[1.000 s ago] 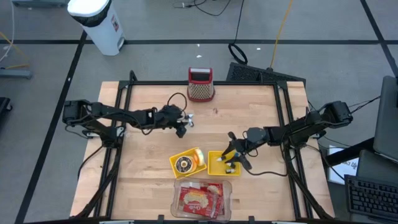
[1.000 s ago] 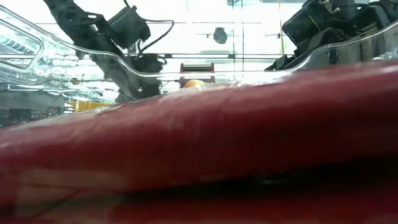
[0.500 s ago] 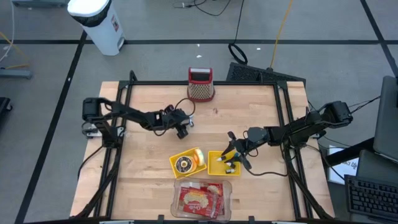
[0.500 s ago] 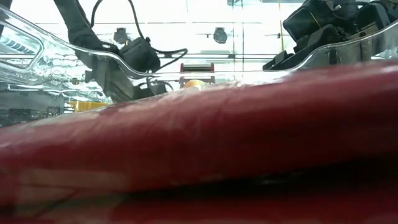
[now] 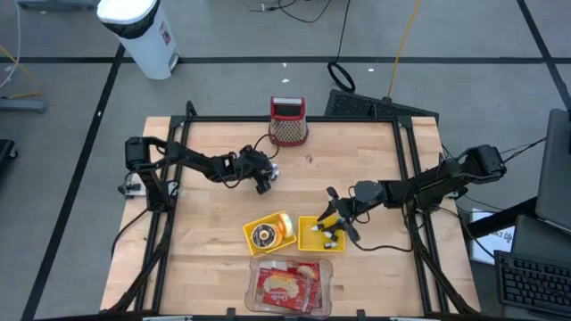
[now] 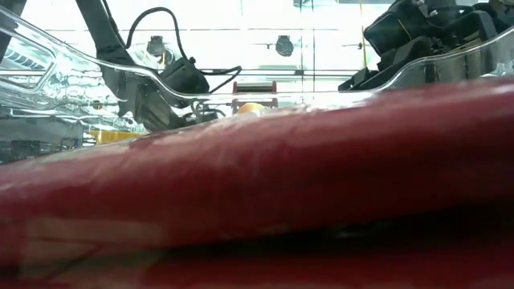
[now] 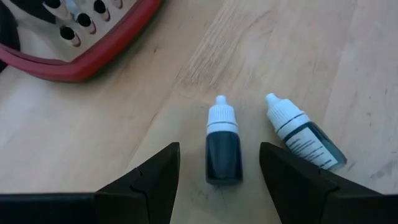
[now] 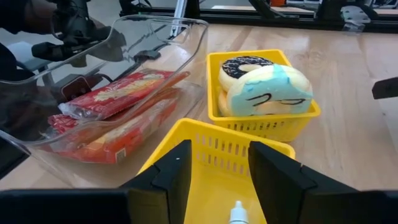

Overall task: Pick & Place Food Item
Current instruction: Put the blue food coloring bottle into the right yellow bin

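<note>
Two small dropper bottles lie on their sides on the wooden table. The dark one lies between the fingers of my open left gripper, which stand either side of it without touching. The teal one lies just beyond one finger. From above, my left gripper is left of the table's middle. My right gripper hangs open over a yellow basket. A white-capped bottle lies in that basket below the fingers.
A second yellow basket holds doughnut-like items. A clear tub of red packets stands at the near edge and fills the low view. A red-rimmed grater stands at the far edge. Bare wood lies left and right.
My left gripper has sunk toward the table at the two bottles and has rolled about its own axis, while its arm has reached farther out. Its fingers have stayed apart. The right arm has kept still.
</note>
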You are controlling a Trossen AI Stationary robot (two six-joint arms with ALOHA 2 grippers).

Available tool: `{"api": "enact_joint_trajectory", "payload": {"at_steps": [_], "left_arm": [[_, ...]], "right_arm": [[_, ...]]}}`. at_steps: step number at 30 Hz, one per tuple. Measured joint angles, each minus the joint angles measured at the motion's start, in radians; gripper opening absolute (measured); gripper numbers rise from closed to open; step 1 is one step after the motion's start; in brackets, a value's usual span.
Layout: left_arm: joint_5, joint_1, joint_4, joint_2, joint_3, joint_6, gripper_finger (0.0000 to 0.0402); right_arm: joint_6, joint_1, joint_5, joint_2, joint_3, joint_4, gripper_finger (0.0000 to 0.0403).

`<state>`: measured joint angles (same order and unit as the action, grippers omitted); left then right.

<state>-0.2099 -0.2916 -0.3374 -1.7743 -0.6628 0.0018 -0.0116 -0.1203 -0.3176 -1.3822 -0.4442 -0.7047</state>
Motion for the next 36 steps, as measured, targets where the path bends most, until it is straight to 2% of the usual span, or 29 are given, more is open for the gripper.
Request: {"api": "enact_joint_trajectory", "payload": {"at_steps": [4, 7, 17, 21, 26, 29, 32, 36], "left_arm": [[0.047, -0.019, 0.001, 0.000, 0.000, -0.010, 0.0222], [0.078, -0.029, 0.007, 0.000, 0.000, -0.026, 0.0203], [0.109, -0.034, 0.027, 0.011, 0.002, -0.084, 0.0057], [0.095, -0.036, 0.121, 0.076, 0.005, -0.094, 0.0053], [0.100, -0.028, 0.298, 0.211, 0.004, -0.156, 0.0068], [0.116, -0.002, 0.374, 0.286, 0.005, -0.197, 0.0061], [0.189, 0.033, 0.373, 0.344, 0.005, -0.225, 0.0051], [0.308, 0.097, 0.266, 0.375, 0.004, -0.247, 0.0051]], "right_arm": [[0.000, 0.009, -0.001, 0.000, 0.000, 0.000, 0.0146], [0.000, 0.011, -0.001, 0.000, 0.000, -0.001, 0.0143], [0.000, 0.011, 0.000, 0.000, 0.000, -0.002, 0.0143], [0.000, 0.011, 0.001, 0.000, 0.000, -0.001, 0.0142], [0.000, 0.011, 0.005, 0.000, 0.000, -0.001, 0.0143], [-0.008, 0.016, 0.013, 0.000, 0.000, -0.002, 0.0140], [-0.042, 0.020, 0.103, 0.000, -0.001, 0.004, 0.0138], [-0.110, 0.029, 0.217, 0.000, -0.001, 0.006, 0.0137]]}}
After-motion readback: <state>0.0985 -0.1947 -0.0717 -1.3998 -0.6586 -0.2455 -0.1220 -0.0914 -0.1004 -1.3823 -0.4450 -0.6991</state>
